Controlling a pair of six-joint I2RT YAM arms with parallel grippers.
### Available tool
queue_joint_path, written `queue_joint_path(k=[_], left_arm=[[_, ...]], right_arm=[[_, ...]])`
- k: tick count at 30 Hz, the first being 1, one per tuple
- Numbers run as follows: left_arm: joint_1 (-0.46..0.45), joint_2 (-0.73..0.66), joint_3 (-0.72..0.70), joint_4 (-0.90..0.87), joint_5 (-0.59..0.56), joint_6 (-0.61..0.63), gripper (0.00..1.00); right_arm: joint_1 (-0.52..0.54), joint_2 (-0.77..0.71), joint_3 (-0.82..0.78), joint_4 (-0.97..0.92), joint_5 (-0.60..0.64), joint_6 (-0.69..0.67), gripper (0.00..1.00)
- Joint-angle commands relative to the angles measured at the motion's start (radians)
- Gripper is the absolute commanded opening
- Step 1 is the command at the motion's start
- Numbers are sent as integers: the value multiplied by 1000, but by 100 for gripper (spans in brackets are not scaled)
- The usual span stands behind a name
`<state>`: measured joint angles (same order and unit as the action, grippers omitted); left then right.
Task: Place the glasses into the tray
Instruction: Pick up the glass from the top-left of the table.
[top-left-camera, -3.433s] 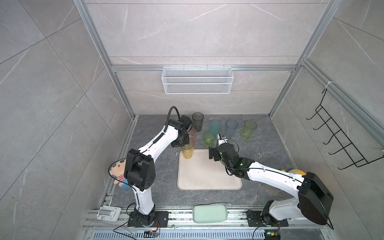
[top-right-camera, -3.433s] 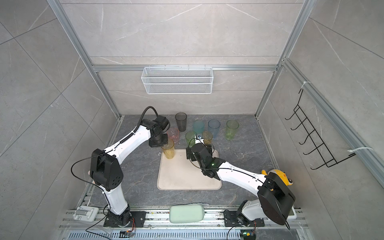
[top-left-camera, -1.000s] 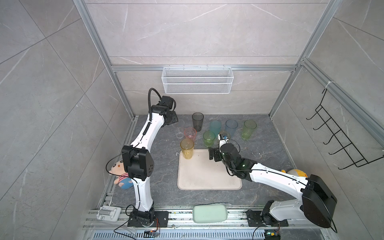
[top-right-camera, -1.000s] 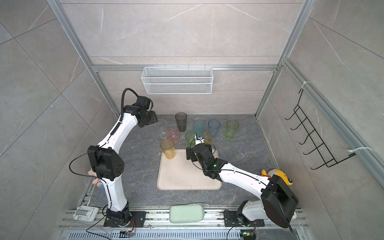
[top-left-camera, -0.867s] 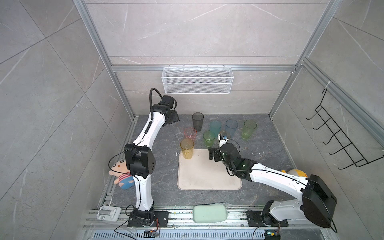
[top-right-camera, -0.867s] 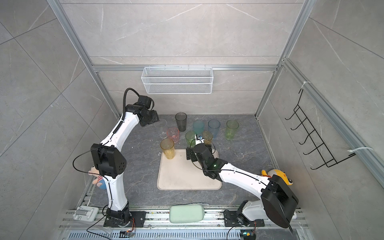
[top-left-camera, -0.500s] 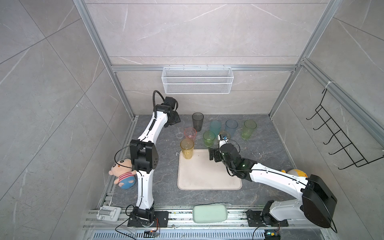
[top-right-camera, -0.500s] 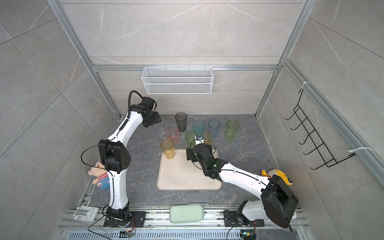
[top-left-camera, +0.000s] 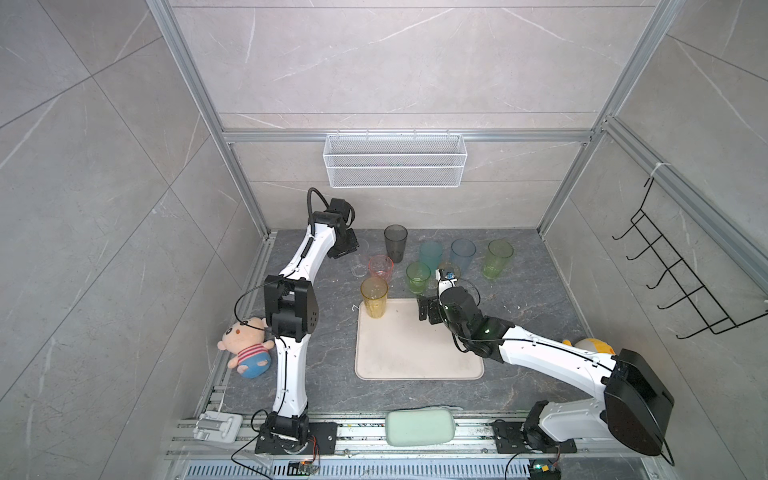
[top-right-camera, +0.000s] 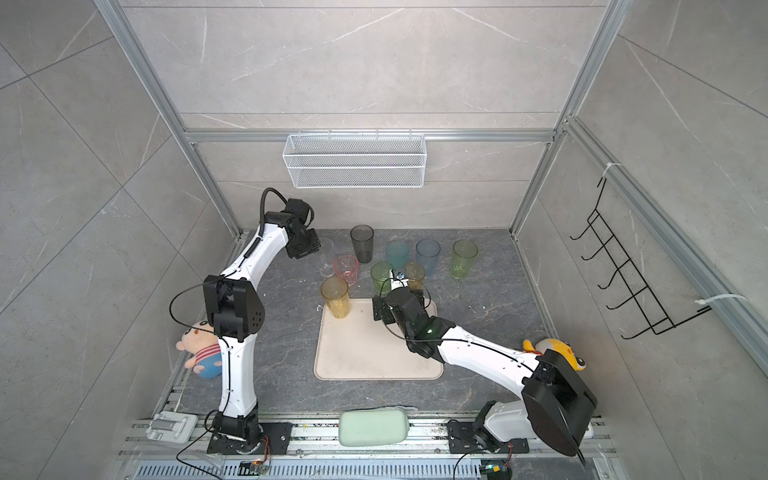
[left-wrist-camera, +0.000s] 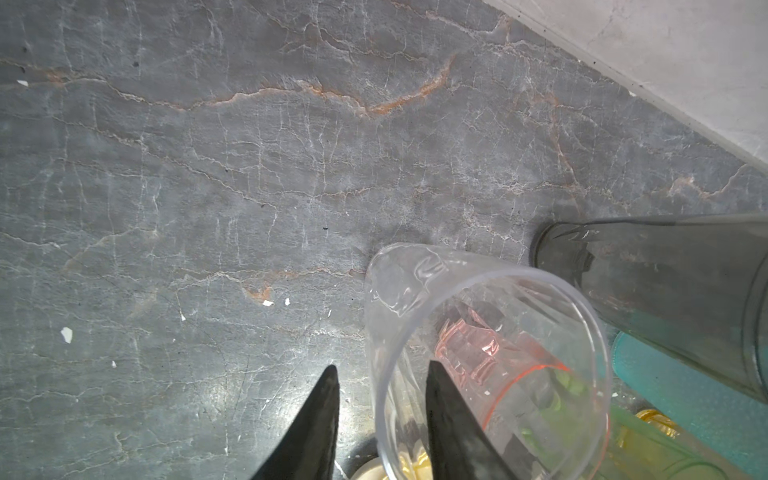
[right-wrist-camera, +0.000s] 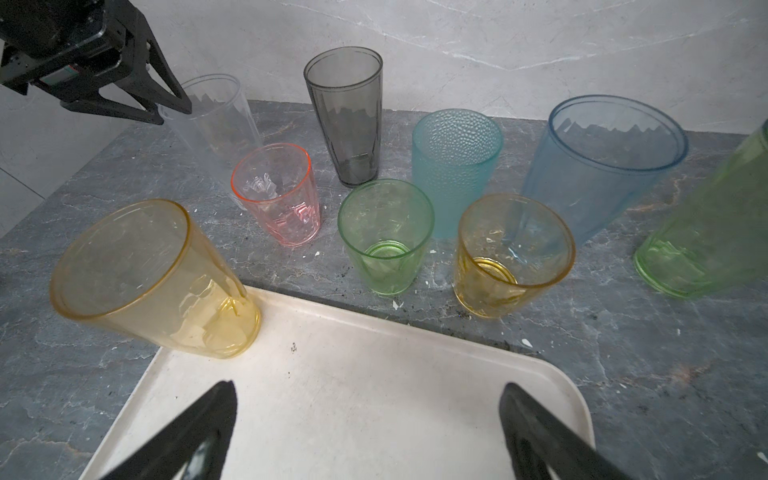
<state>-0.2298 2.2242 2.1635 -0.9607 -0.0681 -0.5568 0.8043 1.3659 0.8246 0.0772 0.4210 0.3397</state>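
Observation:
The cream tray (top-left-camera: 415, 357) (right-wrist-camera: 374, 395) lies mid-floor. A tall amber glass (top-left-camera: 374, 297) (right-wrist-camera: 153, 282) stands on its far left corner. Behind it stand the other glasses: clear (left-wrist-camera: 478, 332) (right-wrist-camera: 212, 116), pink (right-wrist-camera: 276, 195), smoky grey (right-wrist-camera: 347, 112), teal (right-wrist-camera: 455, 166), short green (right-wrist-camera: 384, 237), short amber (right-wrist-camera: 507, 253), pale blue (right-wrist-camera: 602, 162), tall green (right-wrist-camera: 715, 224). My left gripper (left-wrist-camera: 382, 365) (top-left-camera: 353, 249) straddles the clear glass's rim, one finger inside, one outside, with a gap still showing. My right gripper (right-wrist-camera: 368, 387) (top-left-camera: 428, 309) hangs wide open over the tray's far edge, holding nothing.
A white wire basket (top-left-camera: 395, 166) hangs on the back wall and a black hook rack (top-left-camera: 673, 274) on the right wall. A plush doll (top-left-camera: 245, 349) lies left of the left arm, a yellow toy (top-left-camera: 590, 345) behind the right arm, a pale green block (top-left-camera: 419, 426) at the front rail.
My left arm has swung back and left from near the pink and tall amber glasses to the clear glass, and its jaws have opened from nearly shut. The right arm has not moved.

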Motion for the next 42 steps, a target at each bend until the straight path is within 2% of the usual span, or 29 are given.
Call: queue_joint_path(k=[1,9,19,27,42], left_arm=[[6,18,43,-18,17,9,32],[17,40,66,-45,9,31,18],[17,39,80,-79,-32,61,6],[17,-31,76,-139,-162,102,2],[13,-273,-13,-335,-262,148,0]], right_arm=[[-2,10,28,-16,-8,-11,100],[-3,19,37,-24,-8,-8,100],[-2,27,42,-29,-10,-7,99],[-2,36,47,-36,-9,-6,100],[-3,32,46,-38,-2,-7,100]])
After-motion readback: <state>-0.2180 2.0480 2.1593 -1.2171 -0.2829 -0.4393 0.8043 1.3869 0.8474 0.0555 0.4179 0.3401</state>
